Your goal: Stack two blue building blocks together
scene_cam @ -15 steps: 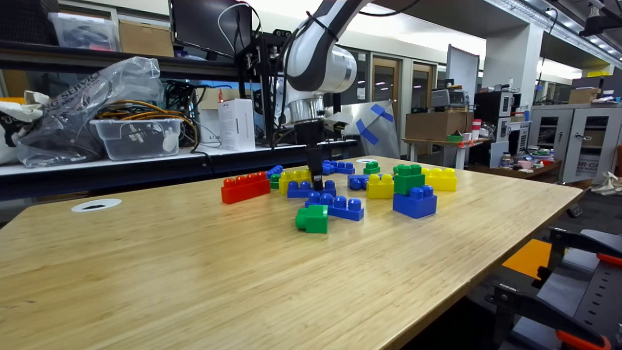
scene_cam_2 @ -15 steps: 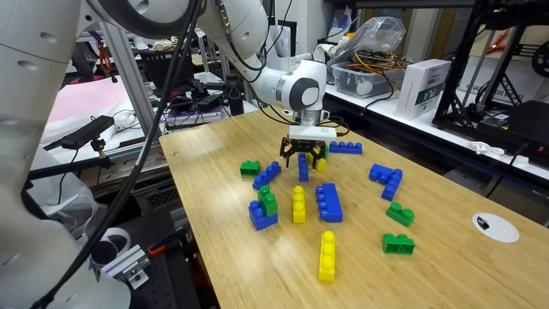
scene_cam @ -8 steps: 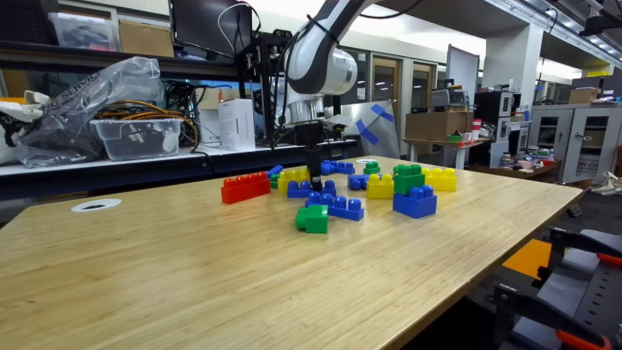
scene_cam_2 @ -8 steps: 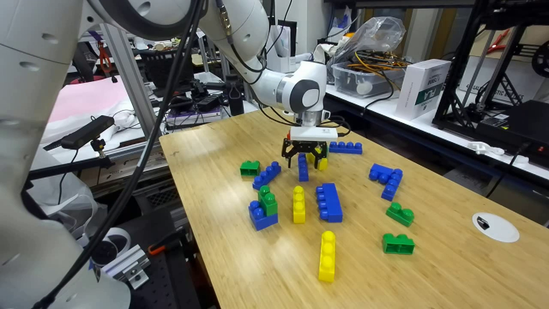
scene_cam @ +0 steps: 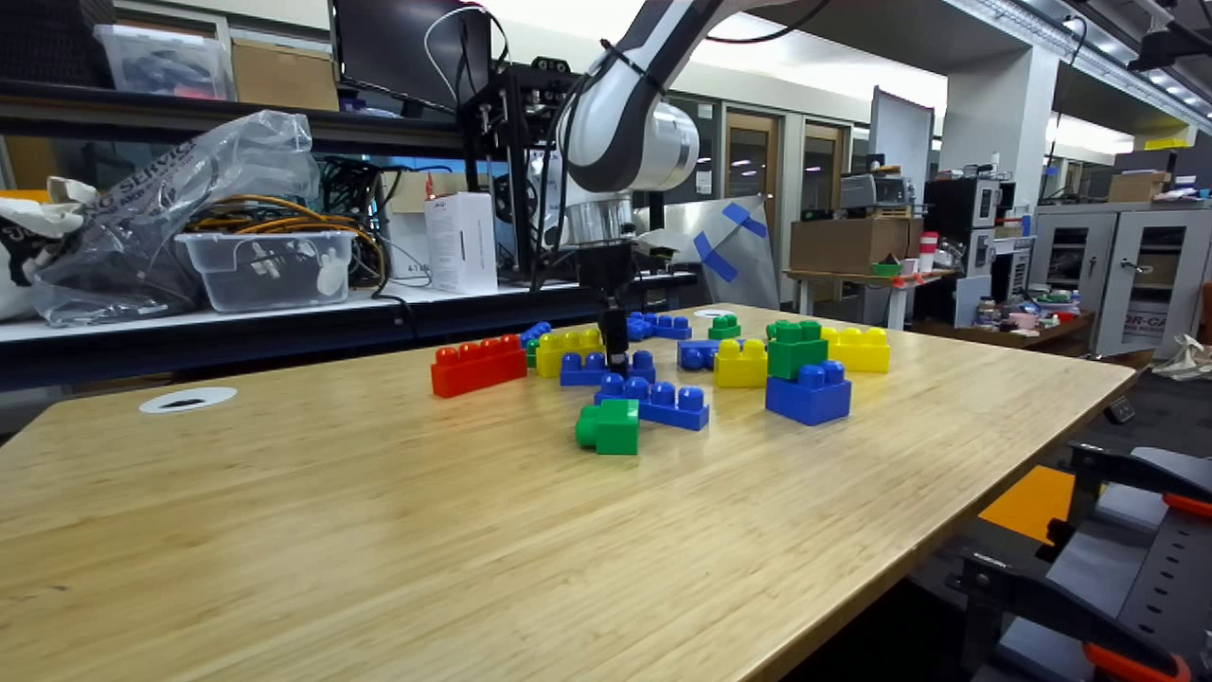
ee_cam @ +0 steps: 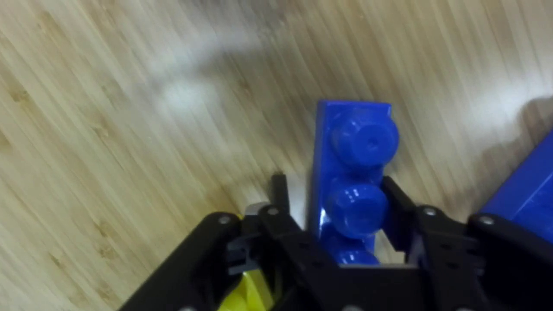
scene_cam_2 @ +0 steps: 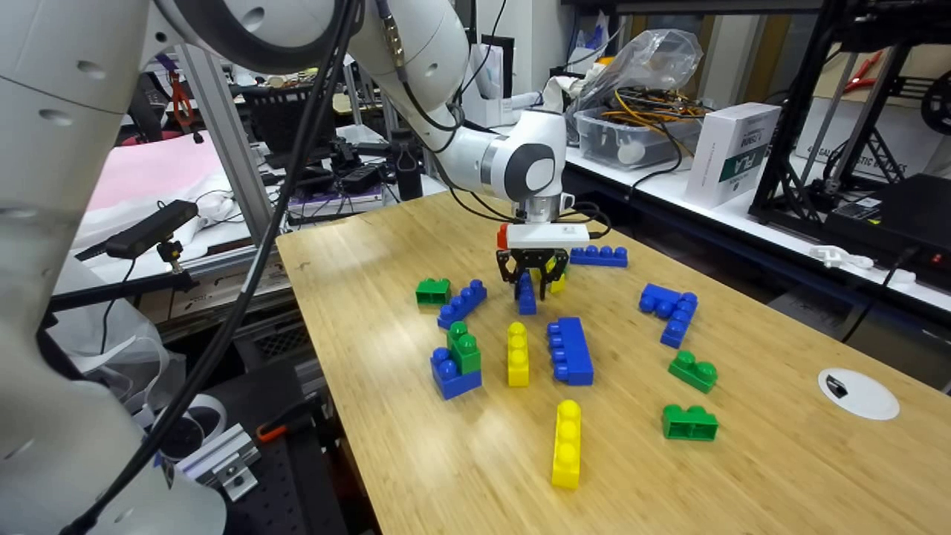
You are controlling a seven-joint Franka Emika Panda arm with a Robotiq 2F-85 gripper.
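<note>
Blue brick (ee_cam: 351, 175), one end hidden by straddling hand (ee_cam: 332, 183), blue neighbour (ee_cam: 526, 198) cropped

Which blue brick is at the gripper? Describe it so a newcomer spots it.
On the wooden table, find the black gripper pointing down. At its tips sits a blue brick, studs up. Unlike the angled blue neighbour or the side-lying blue neighbour, it lies between the open jaws.

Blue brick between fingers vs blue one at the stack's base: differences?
Shape: the long brick is low and narrow with one row of studs; the short brick is taller and blockier.
Load: the long brick carries nothing; the short brick bears a green brick.
Place: the long brick lies between the open fingers; the short brick stands apart from them.
Shared: blue, studs up.
</note>
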